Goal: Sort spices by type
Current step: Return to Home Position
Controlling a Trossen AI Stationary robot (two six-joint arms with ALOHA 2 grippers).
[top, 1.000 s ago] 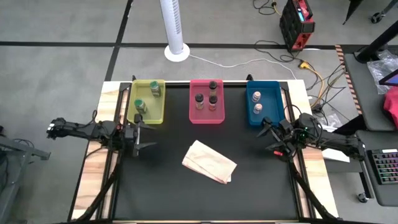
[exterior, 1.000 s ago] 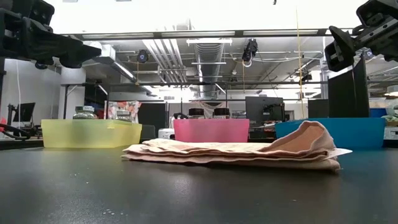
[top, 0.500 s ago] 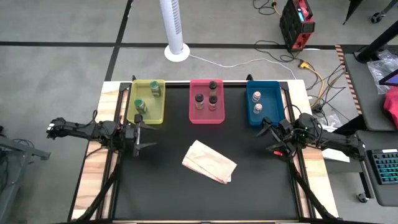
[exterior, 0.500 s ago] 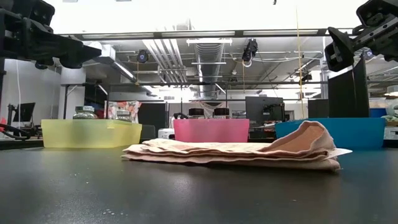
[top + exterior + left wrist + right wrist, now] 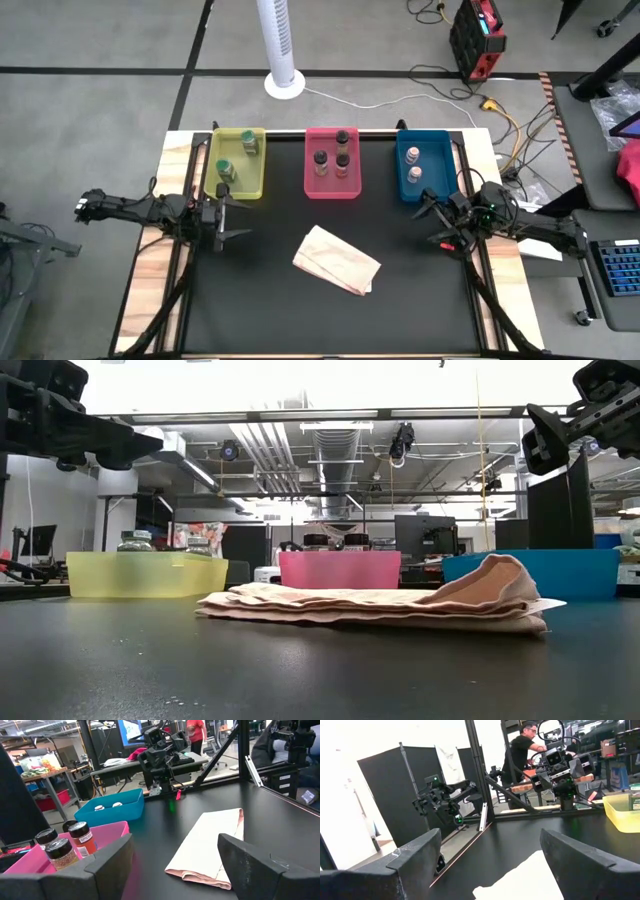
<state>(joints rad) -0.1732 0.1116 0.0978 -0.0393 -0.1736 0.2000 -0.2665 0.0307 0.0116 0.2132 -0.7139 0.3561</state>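
My left claw (image 5: pixel 222 222) and right claw (image 5: pixel 432 225) flank the folded cloth (image 5: pixel 336 259), both spread wide, empty: the jars (image 5: pixel 320 160) sit sorted in trays (image 5: pixel 332 194) beyond it, so parking seems right.

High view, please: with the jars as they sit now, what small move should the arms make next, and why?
Probably draw both arms back to rest: every spice jar sits in a tray, and the left tool and right tool hang open and empty.
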